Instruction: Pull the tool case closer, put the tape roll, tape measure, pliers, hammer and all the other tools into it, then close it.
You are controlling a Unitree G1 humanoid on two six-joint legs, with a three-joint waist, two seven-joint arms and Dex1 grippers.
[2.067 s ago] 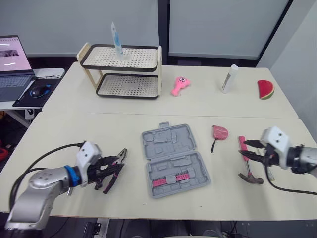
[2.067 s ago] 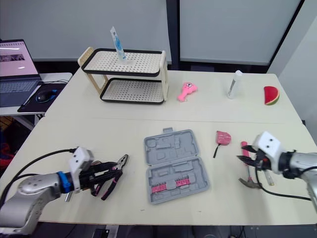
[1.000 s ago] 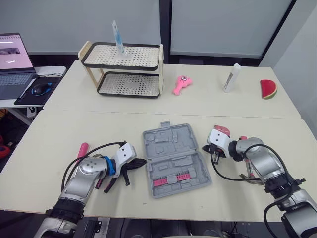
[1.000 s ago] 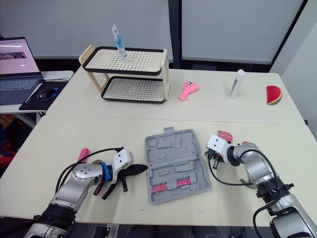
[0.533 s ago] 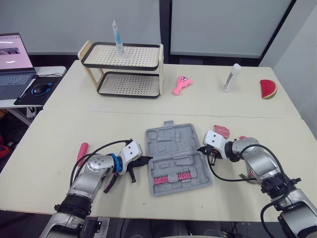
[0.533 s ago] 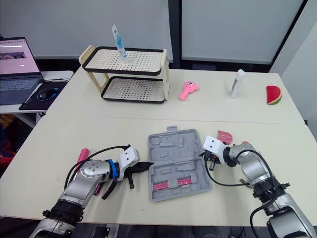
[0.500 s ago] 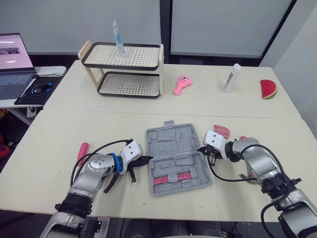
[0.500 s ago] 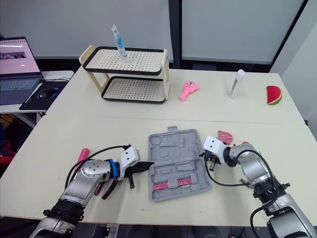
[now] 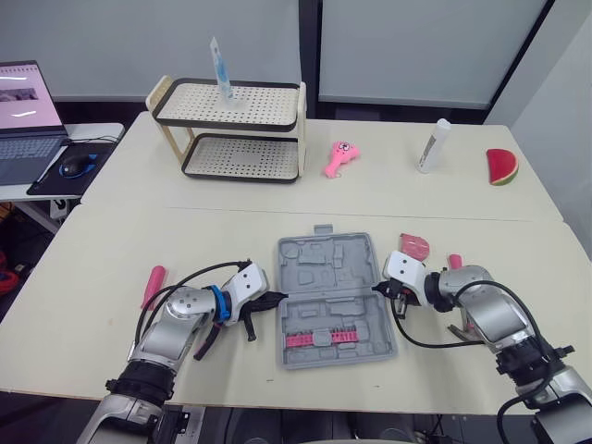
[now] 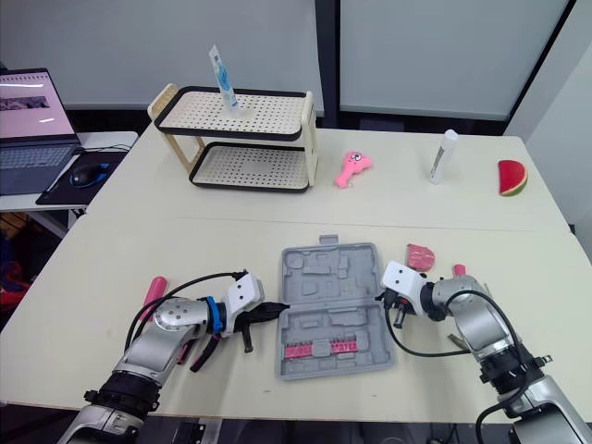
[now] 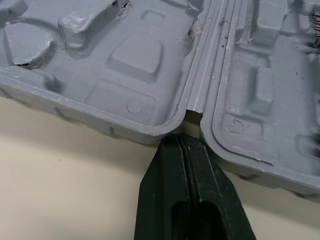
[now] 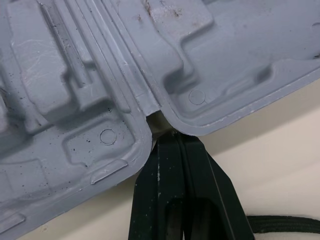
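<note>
Tool case point(image 9: 335, 298): laid open flat mid-bench point(image 9: 92, 268); hinge run left to right, handle tab pointed away from the robot.
Left gripper point(image 11: 179, 141): jaws pressed together, nothing held; tip set at the hinge notch on the case's left edge.
Right gripper point(image 12: 175, 139): jaws pressed together, nothing held; tip set at the right-edge notch.

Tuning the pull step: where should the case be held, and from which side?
Probably the hinge notches at both ends of the case, one gripper from each side. It lies open and flat, with low rims that look hard to pinch; the notches can seat a fingertip. The left gripper and right gripper, both shut, sit at them.
</note>
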